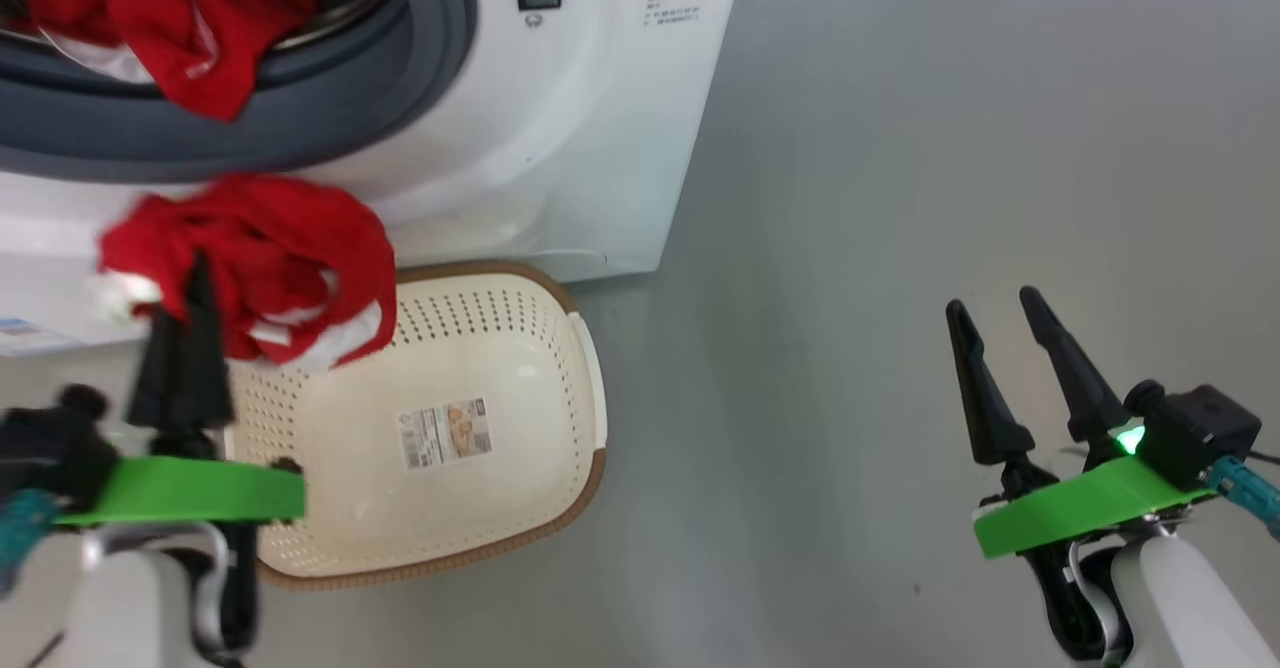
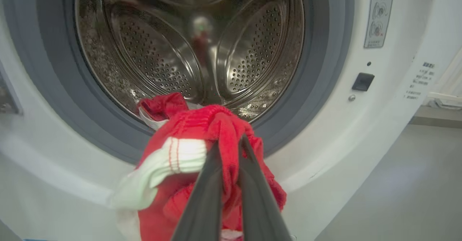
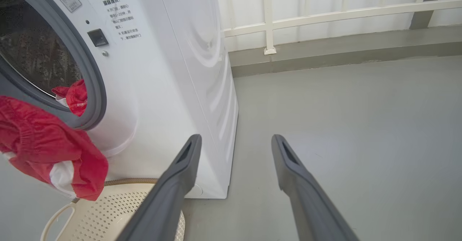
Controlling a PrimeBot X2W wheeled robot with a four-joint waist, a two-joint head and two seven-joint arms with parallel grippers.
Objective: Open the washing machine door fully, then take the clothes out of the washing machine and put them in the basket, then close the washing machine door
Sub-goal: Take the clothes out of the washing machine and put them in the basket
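My left gripper point(image 1: 185, 283) is shut on a red garment with white panels point(image 1: 270, 268), held in the air over the far left corner of the cream basket point(image 1: 560, 418). In the left wrist view the gripper point(image 2: 231, 141) pinches the same garment point(image 2: 187, 161) in front of the washing machine point(image 2: 361, 132). More red clothes point(image 1: 170, 18) hang over the grey gasket point(image 1: 300, 118) out of the drum. My right gripper point(image 1: 1000, 313) is open above bare floor, right of the basket point(image 3: 108, 212). The door is out of view.
The basket's bottom holds only a label sticker point(image 1: 445, 433). Grey floor point(image 1: 900, 198) spreads to the right of the washing machine point(image 3: 173, 89). A white railing point(image 3: 325, 15) and a low kerb run along the back.
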